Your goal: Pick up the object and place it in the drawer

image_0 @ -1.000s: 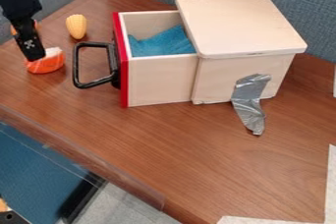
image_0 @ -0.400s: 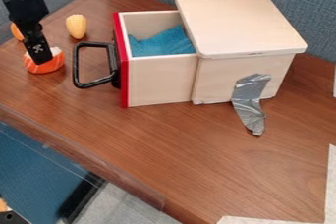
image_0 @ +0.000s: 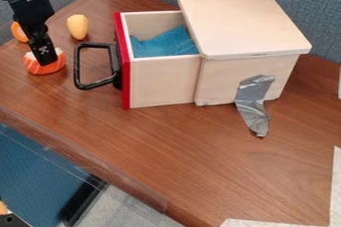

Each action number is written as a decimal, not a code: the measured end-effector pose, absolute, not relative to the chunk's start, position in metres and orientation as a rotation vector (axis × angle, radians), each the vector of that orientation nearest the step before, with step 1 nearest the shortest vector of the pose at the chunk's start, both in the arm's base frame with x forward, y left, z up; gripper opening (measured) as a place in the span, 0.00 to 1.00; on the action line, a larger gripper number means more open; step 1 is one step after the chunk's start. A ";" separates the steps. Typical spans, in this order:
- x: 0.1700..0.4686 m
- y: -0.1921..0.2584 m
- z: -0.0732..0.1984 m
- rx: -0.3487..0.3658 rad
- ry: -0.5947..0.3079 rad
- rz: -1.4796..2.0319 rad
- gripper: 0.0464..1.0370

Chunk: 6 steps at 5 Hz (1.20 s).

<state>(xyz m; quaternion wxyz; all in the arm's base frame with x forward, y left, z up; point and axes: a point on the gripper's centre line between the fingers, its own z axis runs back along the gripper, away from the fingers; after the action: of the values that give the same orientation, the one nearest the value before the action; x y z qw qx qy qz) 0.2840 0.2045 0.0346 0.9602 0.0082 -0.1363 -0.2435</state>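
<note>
The place looks like an office cubicle set up for robot lab work. Blue-gray fabric partitions [image_0: 299, 7] meet in a corner behind a desk [image_0: 193, 146] with a wood-grain top, the usual furniture of a workstation. Beyond the desk's front edge, at the lower left, are a blue surface [image_0: 33, 171] and a pale gray floor [image_0: 136, 203]. The lab side shows in the black robot arm [image_0: 30, 7] over the desktop and the wooden drawer box [image_0: 240, 24], with silver tape [image_0: 253, 104] running from its side onto the desk.
</note>
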 end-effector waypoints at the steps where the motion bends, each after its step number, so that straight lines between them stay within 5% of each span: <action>1: 0.282 0.204 0.025 -0.002 -0.253 -0.477 0.96; 2: 0.282 0.207 0.018 0.012 -0.236 -0.470 0.91; 3: 0.283 0.209 0.018 0.020 -0.243 -0.465 0.62; 4: 0.284 0.205 0.029 -0.041 -0.275 -0.446 0.57; 6: 0.296 0.219 0.119 -0.069 -0.439 -0.382 0.57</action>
<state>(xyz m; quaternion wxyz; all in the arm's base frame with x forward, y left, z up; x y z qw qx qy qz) 0.2961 0.2187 0.1187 0.9574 -0.0341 -0.2164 -0.1882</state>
